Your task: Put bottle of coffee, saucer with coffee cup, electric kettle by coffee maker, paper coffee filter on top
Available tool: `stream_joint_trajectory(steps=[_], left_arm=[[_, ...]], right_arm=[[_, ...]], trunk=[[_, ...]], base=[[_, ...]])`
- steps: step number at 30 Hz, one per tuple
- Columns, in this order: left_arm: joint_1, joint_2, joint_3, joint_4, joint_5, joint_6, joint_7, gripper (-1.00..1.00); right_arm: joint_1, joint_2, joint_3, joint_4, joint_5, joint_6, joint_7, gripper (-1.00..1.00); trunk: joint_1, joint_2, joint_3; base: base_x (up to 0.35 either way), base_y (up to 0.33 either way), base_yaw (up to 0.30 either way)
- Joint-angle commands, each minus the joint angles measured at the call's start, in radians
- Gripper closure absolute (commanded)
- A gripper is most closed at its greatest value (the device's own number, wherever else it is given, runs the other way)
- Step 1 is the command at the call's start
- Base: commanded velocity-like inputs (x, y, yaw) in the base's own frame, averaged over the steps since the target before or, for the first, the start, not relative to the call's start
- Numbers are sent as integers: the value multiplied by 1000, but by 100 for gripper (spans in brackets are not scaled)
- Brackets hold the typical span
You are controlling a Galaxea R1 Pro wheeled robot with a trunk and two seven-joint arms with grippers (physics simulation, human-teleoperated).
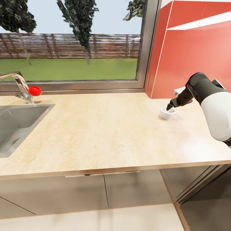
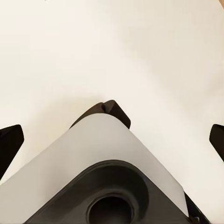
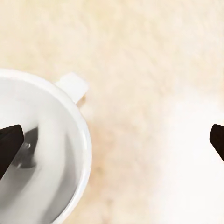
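Right gripper (image 1: 170, 106) at coffee cup (image 1: 166, 113), handle (image 3: 72, 86) visible, grip unclear

The kitchen countertop (image 1: 96, 134) is a pale, mottled wood-grain beige over grey cabinet fronts (image 1: 96, 192). On it, at about three o'clock, the coffee cup (image 1: 166, 113) is plain white, glossy inside. The right gripper (image 1: 169, 107) is black, on an arm that is black above a white shell. At nine o'clock, a steel-grey sink (image 1: 19, 128) and a tap with a red knob (image 1: 35, 90). The wall panel (image 1: 199, 51) at two o'clock is bright red.
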Motion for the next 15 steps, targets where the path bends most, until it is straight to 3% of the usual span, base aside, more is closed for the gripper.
stream_joint_trajectory(steps=[1,15], left_arm=[[0,0,3,-1,5,1,-5,-100],[0,0,3,-1,5,1,-5,-100]], right_arm=[[0,0,-3,-1,10,2,9,-100],[0,0,-3,-3,11,2,9,-100]], trunk=[[0,0,-1],[19,-35,-16]], base=[[0,0,0],[0,0,0]])
